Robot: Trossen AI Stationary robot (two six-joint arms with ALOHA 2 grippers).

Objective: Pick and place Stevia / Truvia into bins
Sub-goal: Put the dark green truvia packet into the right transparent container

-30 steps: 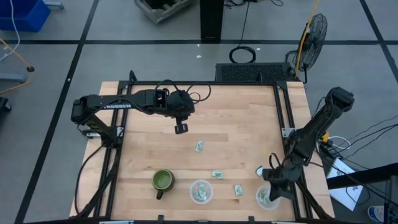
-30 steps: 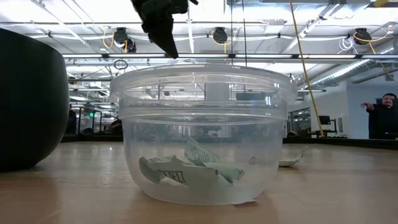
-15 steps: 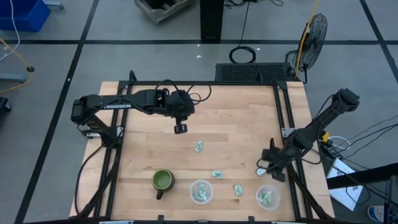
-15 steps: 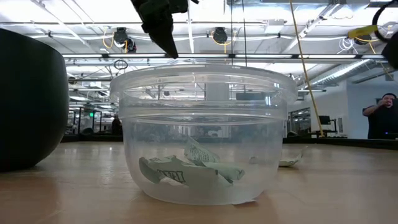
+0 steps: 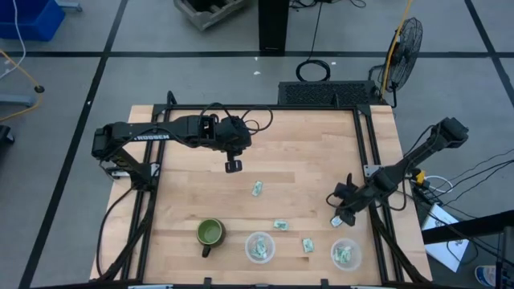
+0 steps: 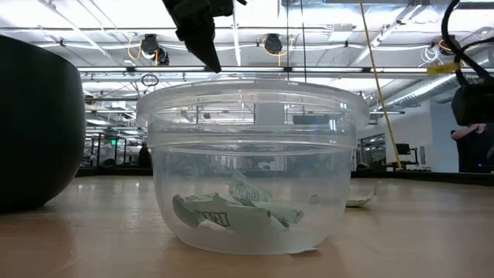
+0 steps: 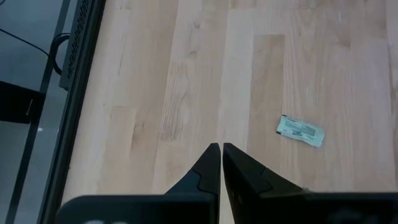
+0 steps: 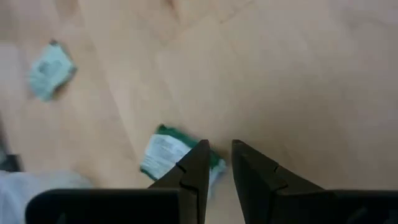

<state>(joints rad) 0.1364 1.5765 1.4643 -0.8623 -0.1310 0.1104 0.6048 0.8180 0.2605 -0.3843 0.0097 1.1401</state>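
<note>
Pale green and white Stevia packets lie flat on the wooden table: one mid-table [image 5: 257, 189], one [image 5: 280, 225] by the left bin, one [image 5: 307, 245] between the bins, and one [image 5: 334, 220] near the right bin. The two clear bins [image 5: 259, 247] [image 5: 345, 254] stand at the near edge with packets inside [image 6: 231, 212]. My right gripper [image 8: 217, 155] hovers just beside the rightmost packet [image 8: 163, 154], fingers slightly apart with nothing between them. My left gripper [image 7: 221, 149] hangs shut above the table's middle, with a packet [image 7: 300, 130] lying ahead of it.
A dark green mug [image 5: 210, 234] stands left of the bins. Black rails [image 5: 373, 160] frame the table. Another packet [image 8: 51, 70] lies farther from my right gripper. A person [image 6: 472, 143] stands in the room beyond.
My right gripper has left its place over the right bin, going toward the table's far edge and a little leftward. It has tipped downward and now sits low over the packet beside that bin. No packet has moved.
</note>
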